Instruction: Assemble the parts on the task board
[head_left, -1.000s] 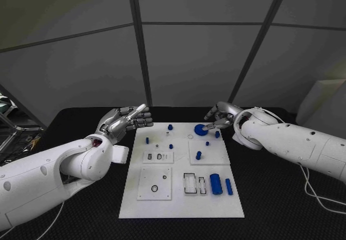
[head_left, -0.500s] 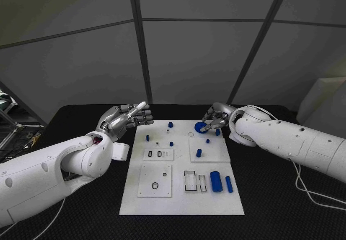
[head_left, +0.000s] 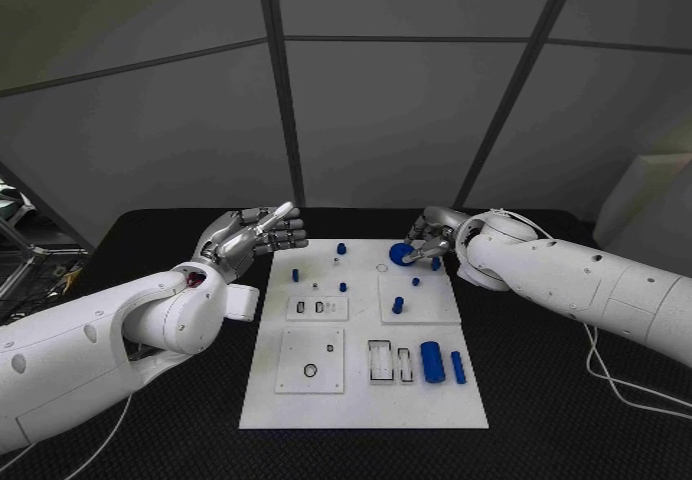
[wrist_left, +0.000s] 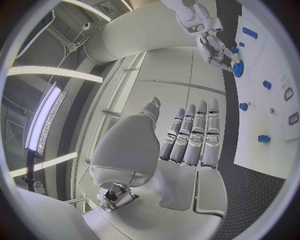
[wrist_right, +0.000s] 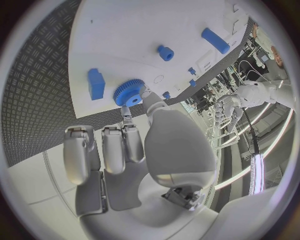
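The white task board (head_left: 361, 400) lies in the middle of the black table. My right hand (head_left: 433, 236) hovers over the board's far right corner and pinches a blue gear (head_left: 401, 254) between thumb and a finger. The right wrist view shows that gear (wrist_right: 128, 93) at the fingertips, just above the board (wrist_right: 119, 30). My left hand (head_left: 257, 236) is raised beside the board's far left corner, fingers stretched out, holding nothing. The left wrist view shows the left hand (wrist_left: 187, 137) empty, with the right hand (wrist_left: 215, 47) and the gear (wrist_left: 238, 69) across the board (wrist_left: 275, 120).
Several small blue pegs stand on the board's far half, among them one near the far edge (head_left: 342, 248) and one in a raised square plate (head_left: 398, 308). A blue cylinder (head_left: 431, 357) and a blue bar (head_left: 459, 368) lie at the near right. White insert plates (head_left: 310, 363) sit at the near left.
The right hand has moved slightly down, and the gear stayed at about the same spot on the board. The whole picture shifted a little. The left hand stayed about in place.
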